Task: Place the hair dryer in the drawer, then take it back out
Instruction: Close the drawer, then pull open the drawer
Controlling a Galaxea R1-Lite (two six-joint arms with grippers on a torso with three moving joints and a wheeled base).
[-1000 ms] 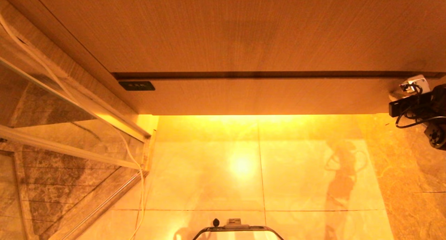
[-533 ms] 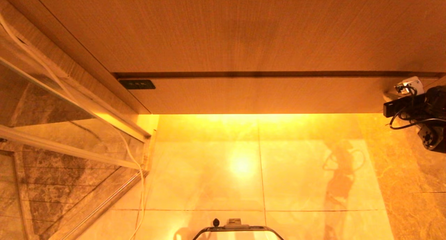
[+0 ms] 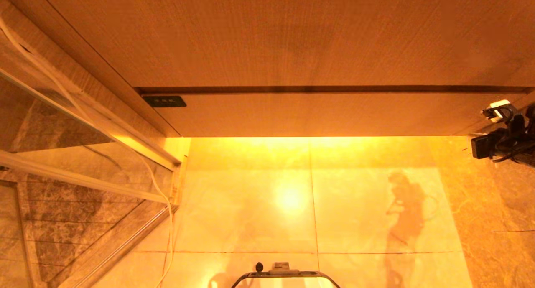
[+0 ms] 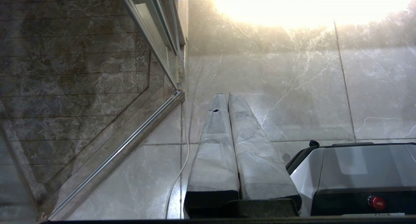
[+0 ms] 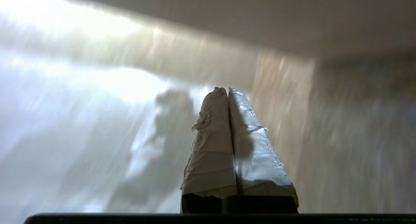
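Observation:
The drawer (image 3: pixel 317 114) shows as a wide wood-grain front with a small black label (image 3: pixel 164 101), pushed in under the wooden countertop (image 3: pixel 271 37). The hair dryer is out of view. My right arm (image 3: pixel 503 139) hangs at the far right edge of the head view, just off the drawer's right end. In the right wrist view the right gripper (image 5: pixel 227 90) is shut, its taped fingers pressed together with nothing between them, pointing at a blurred floor and cabinet underside. The left gripper (image 4: pixel 227 94) is shut and empty, parked above the floor tiles.
A glass shower partition with a metal frame (image 3: pixel 83 179) stands at the left, with a white cable (image 3: pixel 167 221) hanging along it. Glossy marble floor tiles (image 3: pixel 355 204) lie below the drawer. The front of my base (image 3: pixel 284 274) (image 4: pixel 360 175) shows at the near edge.
The drawer front has slid in a touch. My right arm has drawn away from the drawer's right end, lower and farther toward the right edge of the head view.

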